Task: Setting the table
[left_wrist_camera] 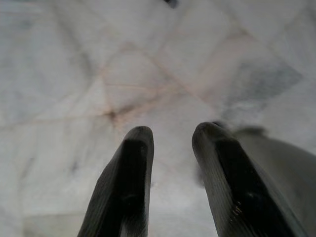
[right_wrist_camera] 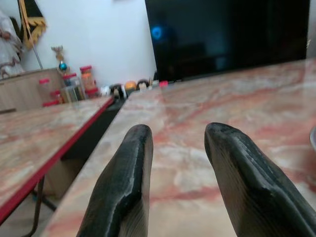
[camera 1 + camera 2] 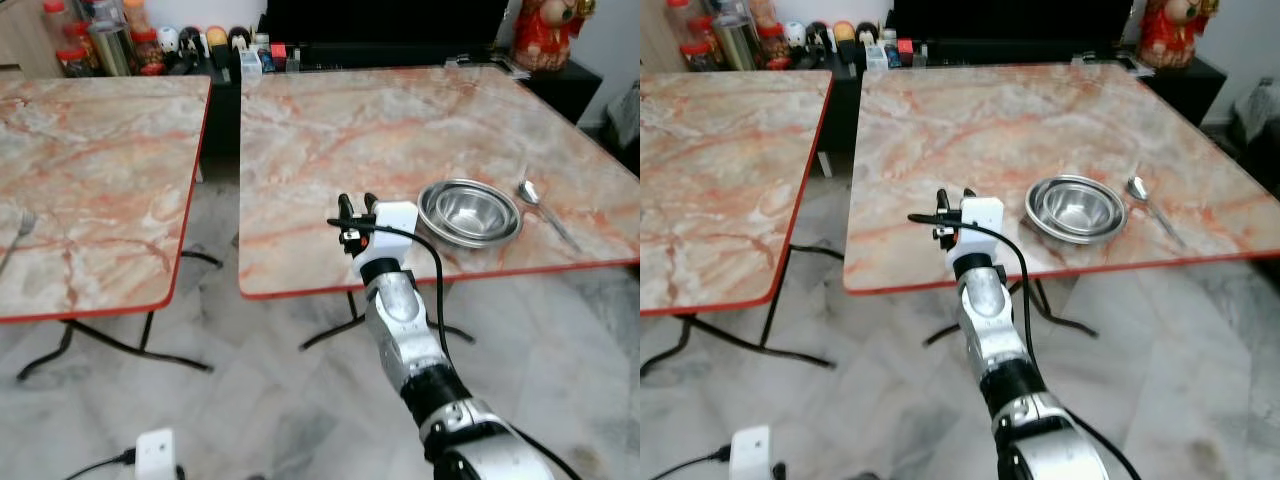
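Two nested steel bowls [image 3: 470, 213] sit near the front edge of the right marble table [image 3: 400, 120], with a spoon [image 3: 540, 205] just to their right. A fork [image 3: 20, 230] lies near the left table's [image 3: 100, 150] front edge. My right gripper [image 3: 357, 203] hovers over the right table's front edge, left of the bowls, open with nothing between its fingers [image 2: 131, 163]. My left gripper [image 1: 173, 136] hangs open over the tiled floor, holding nothing.
A narrow gap [image 3: 222, 190] separates the two red-edged tables. Jars and bottles [image 3: 100, 40] line a low black unit at the back, beside a dark screen and a red figurine [image 3: 545, 30]. A white device [image 3: 155, 455] with a cable is part of my left gripper.
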`<state>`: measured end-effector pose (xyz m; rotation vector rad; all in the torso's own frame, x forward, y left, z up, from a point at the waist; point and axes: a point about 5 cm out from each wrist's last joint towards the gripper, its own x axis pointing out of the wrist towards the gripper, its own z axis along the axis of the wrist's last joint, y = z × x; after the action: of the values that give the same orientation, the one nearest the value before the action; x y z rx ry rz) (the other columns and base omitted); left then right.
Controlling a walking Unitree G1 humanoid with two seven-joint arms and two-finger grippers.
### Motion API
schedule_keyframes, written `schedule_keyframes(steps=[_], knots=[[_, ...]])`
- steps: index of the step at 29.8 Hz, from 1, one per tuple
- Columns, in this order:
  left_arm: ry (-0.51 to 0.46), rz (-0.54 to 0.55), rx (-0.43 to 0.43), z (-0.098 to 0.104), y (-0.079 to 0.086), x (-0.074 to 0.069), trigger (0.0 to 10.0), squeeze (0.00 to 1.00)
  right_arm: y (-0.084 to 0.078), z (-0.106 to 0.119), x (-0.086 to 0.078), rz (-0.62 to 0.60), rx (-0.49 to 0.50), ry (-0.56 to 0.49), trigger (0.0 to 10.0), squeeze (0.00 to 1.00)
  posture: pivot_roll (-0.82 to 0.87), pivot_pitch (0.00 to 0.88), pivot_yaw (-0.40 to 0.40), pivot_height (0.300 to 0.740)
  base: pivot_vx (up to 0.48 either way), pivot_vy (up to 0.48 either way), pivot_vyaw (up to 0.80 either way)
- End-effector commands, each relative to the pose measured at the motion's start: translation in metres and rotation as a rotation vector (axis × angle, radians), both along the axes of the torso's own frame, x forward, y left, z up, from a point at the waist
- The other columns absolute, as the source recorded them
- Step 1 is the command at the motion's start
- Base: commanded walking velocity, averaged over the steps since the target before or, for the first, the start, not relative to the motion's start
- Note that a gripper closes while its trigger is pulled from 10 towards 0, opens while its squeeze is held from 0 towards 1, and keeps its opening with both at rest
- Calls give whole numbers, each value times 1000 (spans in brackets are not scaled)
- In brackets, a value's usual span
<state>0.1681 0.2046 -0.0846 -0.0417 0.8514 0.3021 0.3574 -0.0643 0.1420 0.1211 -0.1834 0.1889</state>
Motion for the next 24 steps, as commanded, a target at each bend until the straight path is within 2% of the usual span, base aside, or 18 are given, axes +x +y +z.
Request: schedule_keyframes(steps=[1,7,18,24], knots=[[7,12,17,0,7,-1,10000,0,11,7,0,35,7,-16,10000,0,120,85,-40,715,0,386,0],[7,13,16,0,7,-2,10000,0,13,5,0,45,-1,-10,10000,0,118,85,-41,715,0,394,0],[5,17,20,1,8,-1,10000,0,10,-13,-4,73,-40,51,10000,0,127,88,-40,715,0,390,0],[5,19,17,0,7,-2,10000,0,-11,-49,-9,52,-137,188,10000,0,129,89,-45,715,0,391,0]])
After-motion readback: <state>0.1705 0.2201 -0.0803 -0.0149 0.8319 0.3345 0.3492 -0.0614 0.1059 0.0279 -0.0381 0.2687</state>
